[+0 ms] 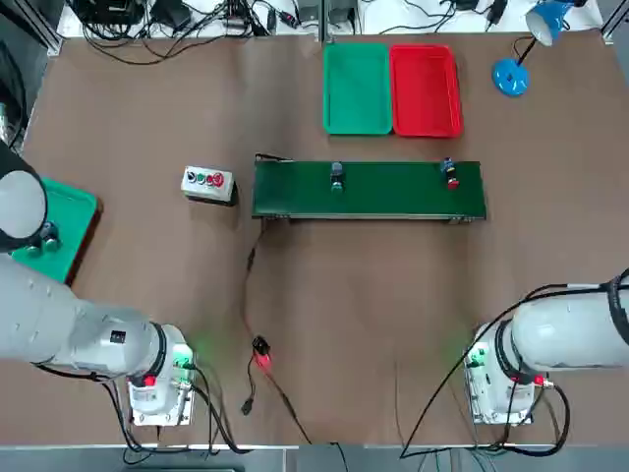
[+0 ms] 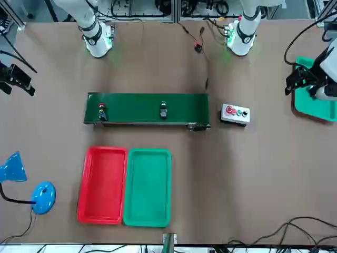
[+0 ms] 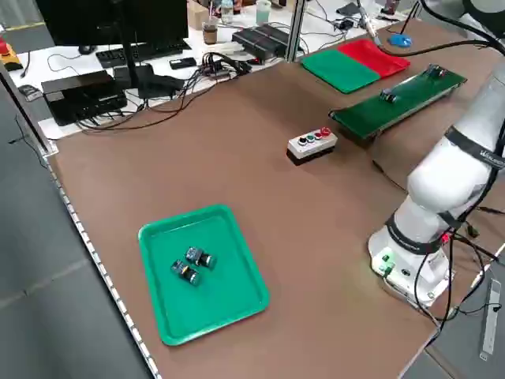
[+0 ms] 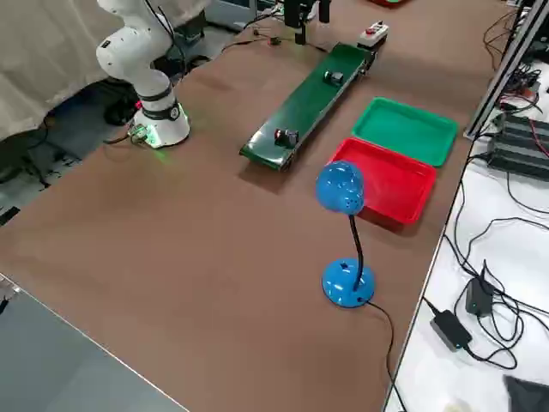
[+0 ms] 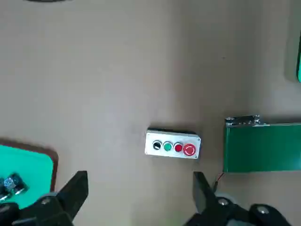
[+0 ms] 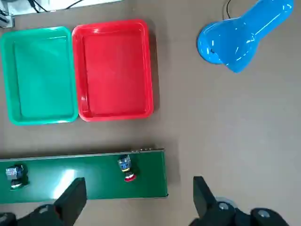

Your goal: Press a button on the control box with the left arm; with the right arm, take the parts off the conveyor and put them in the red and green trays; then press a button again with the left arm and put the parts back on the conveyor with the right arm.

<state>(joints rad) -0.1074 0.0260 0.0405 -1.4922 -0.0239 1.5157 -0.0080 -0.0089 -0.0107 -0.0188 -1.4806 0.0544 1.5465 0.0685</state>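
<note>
Green belt of the conveyor [image 1: 369, 189] runs with its long axis across the brown table [image 1: 147, 295] from the robot's left to its right in the top view, with a green-capped part [image 1: 336, 176] near its middle and a red-capped part [image 1: 450, 175] toward its right end. Beyond it lie the green tray [image 1: 357, 88] and red tray [image 1: 425, 90], touching side by side, long axes pointing away from the robot. The control box [image 1: 208, 184] sits just off the belt's left end, its buttons in a row parallel to the belt. A blue lamp [image 1: 521, 54] stands at the far right corner.

The front view shows the left gripper [image 2: 297, 79] raised over a second green tray [image 2: 316, 100] at the table's left edge, and the right gripper [image 2: 16, 79] out past the belt's other end.

The left side view shows two small parts [image 3: 192, 264] lying in that second tray, plus a bench with monitors and cables [image 3: 118, 71] behind.

The right side view shows the lamp's bowed neck near the red tray.

In the left wrist view the left gripper's fingers [image 5: 75, 190] stand wide apart, holding nothing, with the control box between them farther off.

In the right wrist view the right gripper's fingers [image 6: 70, 202] are likewise spread wide and empty above the belt's end
</note>
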